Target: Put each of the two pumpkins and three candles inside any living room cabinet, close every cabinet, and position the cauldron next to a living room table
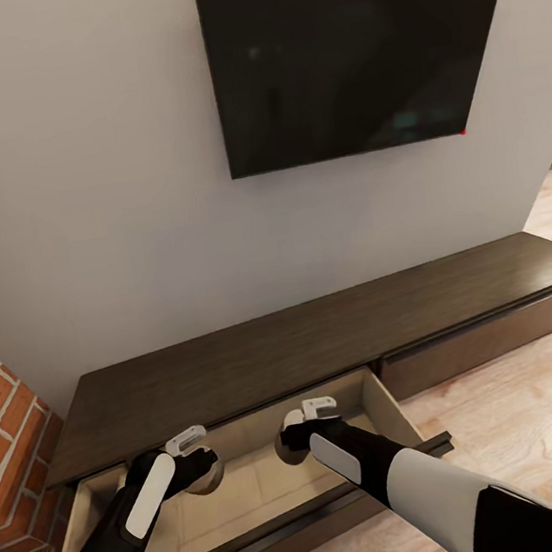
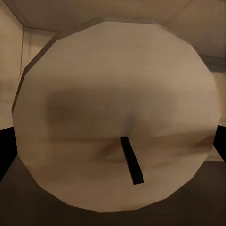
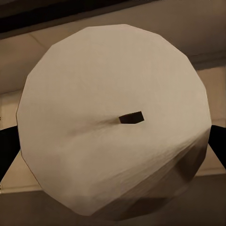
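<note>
Both arms are reaching into the open drawer point(image 1: 253, 490) of the cabinet point(image 1: 320, 340), the long dark wood unit standing against the wall below the black television point(image 1: 349, 46). The drawer is pulled out toward the robot, and its pale inside is showing.

The left gripper point(image 1: 194, 452) is holding one candle point(image 2: 113, 117) inside the drawer, near its back wall. In the left wrist view the flat round top with the small dark wick is very close, and dark fingers point(image 2: 5, 150) are sitting at both sides of it, so I judge the jaws are closed on the candle body. The right gripper point(image 1: 307, 421) is holding a second candle point(image 3: 115, 141) in the same way, also near the back wall of the drawer and well apart from the first one; dark fingers point(image 3: 7, 150) are flanking it too.

I judge both candles are hanging just above the drawer floor, or perhaps touching it; I cannot tell which.

The candles are looking stiff and light, with smooth round sides that could be slippery. The best hold is across the middle of the body, as now. When released they should stand on the flat base, but tilted they could roll.
</note>
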